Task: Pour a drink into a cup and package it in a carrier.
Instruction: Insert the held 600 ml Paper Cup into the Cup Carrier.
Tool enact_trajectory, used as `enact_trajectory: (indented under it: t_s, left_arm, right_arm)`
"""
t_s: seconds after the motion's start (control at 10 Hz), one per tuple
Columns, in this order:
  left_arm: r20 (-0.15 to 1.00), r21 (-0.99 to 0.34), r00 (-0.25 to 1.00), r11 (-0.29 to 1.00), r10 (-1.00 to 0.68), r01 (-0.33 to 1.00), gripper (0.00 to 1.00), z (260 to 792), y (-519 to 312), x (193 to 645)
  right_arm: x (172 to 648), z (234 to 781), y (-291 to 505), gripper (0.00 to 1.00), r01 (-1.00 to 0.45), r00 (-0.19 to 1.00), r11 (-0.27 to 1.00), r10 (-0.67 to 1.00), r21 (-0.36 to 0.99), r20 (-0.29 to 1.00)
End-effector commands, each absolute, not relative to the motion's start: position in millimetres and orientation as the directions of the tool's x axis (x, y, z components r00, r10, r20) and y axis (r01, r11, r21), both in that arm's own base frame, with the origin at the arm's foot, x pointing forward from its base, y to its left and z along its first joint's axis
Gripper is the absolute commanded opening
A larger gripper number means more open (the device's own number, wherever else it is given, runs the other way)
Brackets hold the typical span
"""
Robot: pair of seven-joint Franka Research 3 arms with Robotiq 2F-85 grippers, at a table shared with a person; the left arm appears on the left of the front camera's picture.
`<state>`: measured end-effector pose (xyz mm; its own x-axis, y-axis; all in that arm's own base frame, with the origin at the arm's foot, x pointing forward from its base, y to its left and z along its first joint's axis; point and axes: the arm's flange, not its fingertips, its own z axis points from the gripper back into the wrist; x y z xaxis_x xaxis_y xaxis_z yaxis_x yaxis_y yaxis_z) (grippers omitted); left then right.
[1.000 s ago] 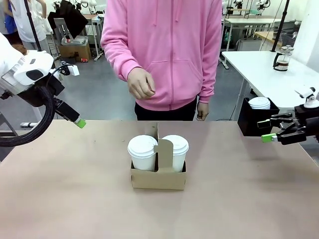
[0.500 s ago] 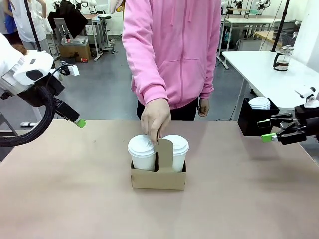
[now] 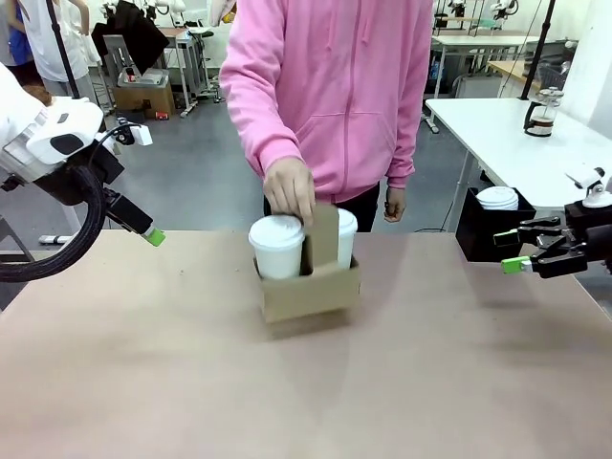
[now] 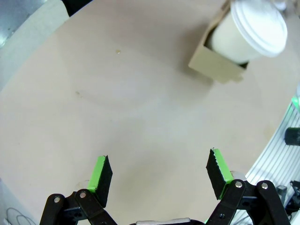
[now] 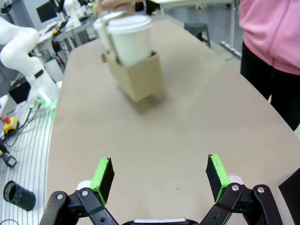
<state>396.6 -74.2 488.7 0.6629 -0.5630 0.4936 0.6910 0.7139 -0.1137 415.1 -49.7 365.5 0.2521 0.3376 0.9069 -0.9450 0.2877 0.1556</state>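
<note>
- Brown cardboard carrier (image 3: 309,290) lifted clear of the table (image 3: 143,382) near the far middle, tilted, shadow beneath.
- Gripped at the upright centre handle by a person's hand (image 3: 289,189).
- Two white lidded cups inside, one per hole: left cup (image 3: 277,246) in front, right cup (image 3: 344,235) partly behind the handle.
- Black box (image 3: 488,229) at far right, stacked with white lids (image 3: 497,198).
- Left gripper (image 4: 159,176) spread wide, empty, over bare table.
- Right gripper (image 5: 159,176) spread wide, empty, well apart from the carrier.
</note>
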Motion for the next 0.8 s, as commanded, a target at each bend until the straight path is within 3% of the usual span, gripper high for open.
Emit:
enact_trajectory:
  t_s: [0.0, 0.7]
  left_arm:
    - [0.497, -0.111, 0.659, 0.712, -0.564, 0.694, 1.00, 489.0, -72.8, 396.6]
    - [0.497, -0.111, 0.659, 0.712, -0.564, 0.694, 1.00, 489.0, -72.8, 396.6]
  right_arm:
    - [416.6, 368.2, -51.4, 1.00, -0.948, 0.245, 0.280, 0.329, 0.153, 0.912]
    - [416.6, 368.2, -51.4, 1.00, -0.948, 0.245, 0.280, 0.329, 0.153, 0.912]
